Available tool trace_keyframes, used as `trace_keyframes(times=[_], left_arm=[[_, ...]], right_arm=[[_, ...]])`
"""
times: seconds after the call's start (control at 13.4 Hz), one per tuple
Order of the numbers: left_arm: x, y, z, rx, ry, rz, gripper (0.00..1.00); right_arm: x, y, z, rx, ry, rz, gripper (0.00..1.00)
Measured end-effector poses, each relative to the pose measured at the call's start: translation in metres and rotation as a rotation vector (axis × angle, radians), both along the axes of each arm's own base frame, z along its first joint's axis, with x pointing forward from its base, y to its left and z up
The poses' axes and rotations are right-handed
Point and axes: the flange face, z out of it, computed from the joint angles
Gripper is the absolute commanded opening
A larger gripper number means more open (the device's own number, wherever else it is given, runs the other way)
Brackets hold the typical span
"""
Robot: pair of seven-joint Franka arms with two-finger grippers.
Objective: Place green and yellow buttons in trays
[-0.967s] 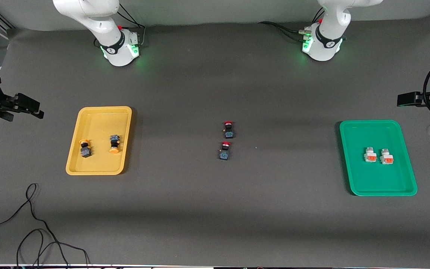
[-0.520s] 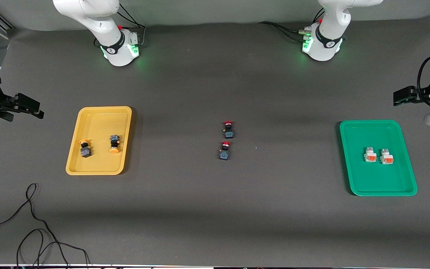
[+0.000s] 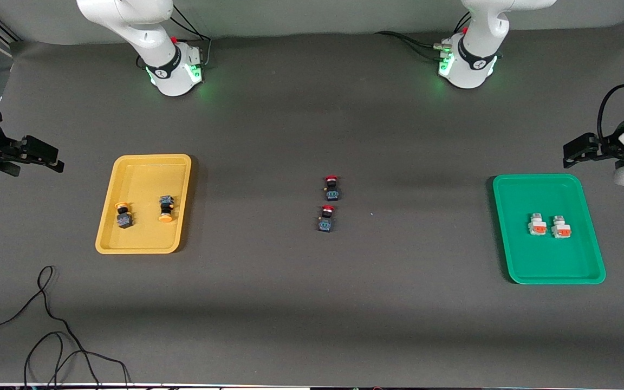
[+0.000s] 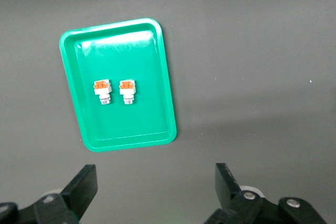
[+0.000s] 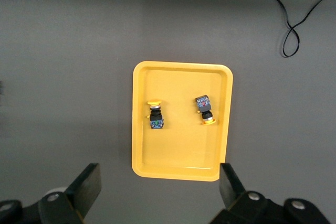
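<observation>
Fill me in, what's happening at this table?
Nothing is being handled. Two yellow-capped buttons lie in the yellow tray, and two white buttons lie side by side in the green tray. Two red-capped switches sit on the mat mid-table. The left gripper hangs near the green tray and the right gripper near the yellow tray, both at the table ends, fingers open, holding nothing.
</observation>
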Motion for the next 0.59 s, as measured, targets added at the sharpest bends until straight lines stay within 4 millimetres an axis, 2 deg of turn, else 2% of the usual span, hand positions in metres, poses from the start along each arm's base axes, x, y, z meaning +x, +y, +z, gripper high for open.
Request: trace_keyframes(times=[0.59], left_arm=[[-0.0009, -0.0034, -0.0078, -0.003, 0.039, -0.002, 1.0]], right_arm=[[0.0002, 0.0, -0.0004, 0.0, 0.001, 0.0, 1.0]])
